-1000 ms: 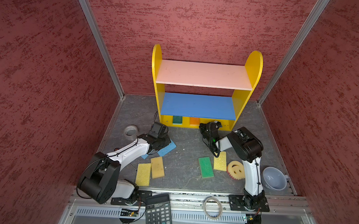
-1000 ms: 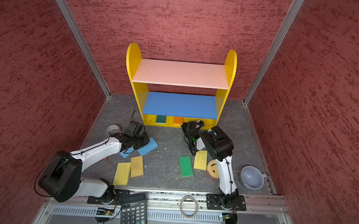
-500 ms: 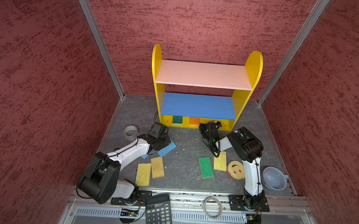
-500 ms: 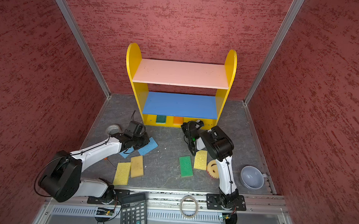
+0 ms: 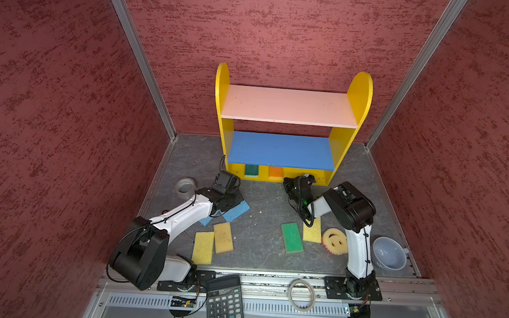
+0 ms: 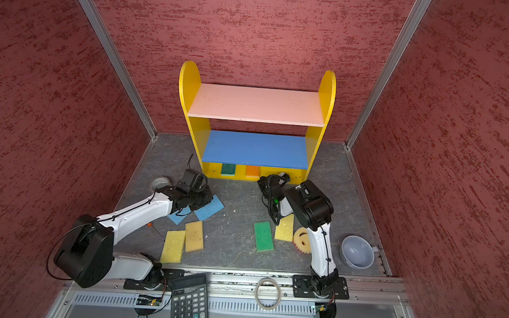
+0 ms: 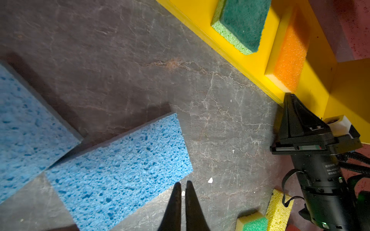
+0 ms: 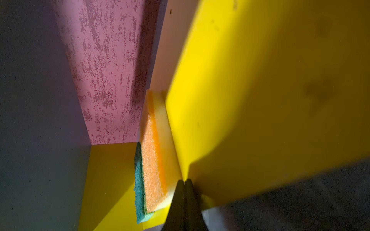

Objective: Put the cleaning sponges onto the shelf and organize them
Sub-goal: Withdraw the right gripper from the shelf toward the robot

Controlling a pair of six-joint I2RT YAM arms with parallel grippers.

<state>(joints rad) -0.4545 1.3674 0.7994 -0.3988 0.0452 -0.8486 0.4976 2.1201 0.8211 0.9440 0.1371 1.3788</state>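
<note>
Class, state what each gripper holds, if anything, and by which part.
Nothing is held. The left gripper is shut empty beside a blue sponge; the right gripper is shut empty by the orange-topped sponge.

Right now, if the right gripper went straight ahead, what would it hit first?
Probably the shelf's bottom board: the shut right gripper sits at its front edge and could brush the orange sponge beside it. Depth is unclear.

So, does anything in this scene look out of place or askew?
Yes. A black calculator lies on the front rail, and a tape roll and a pale bowl sit on the floor; none is a sponge. Also, one blue sponge lies at an angle to the second blue sponge.
</note>
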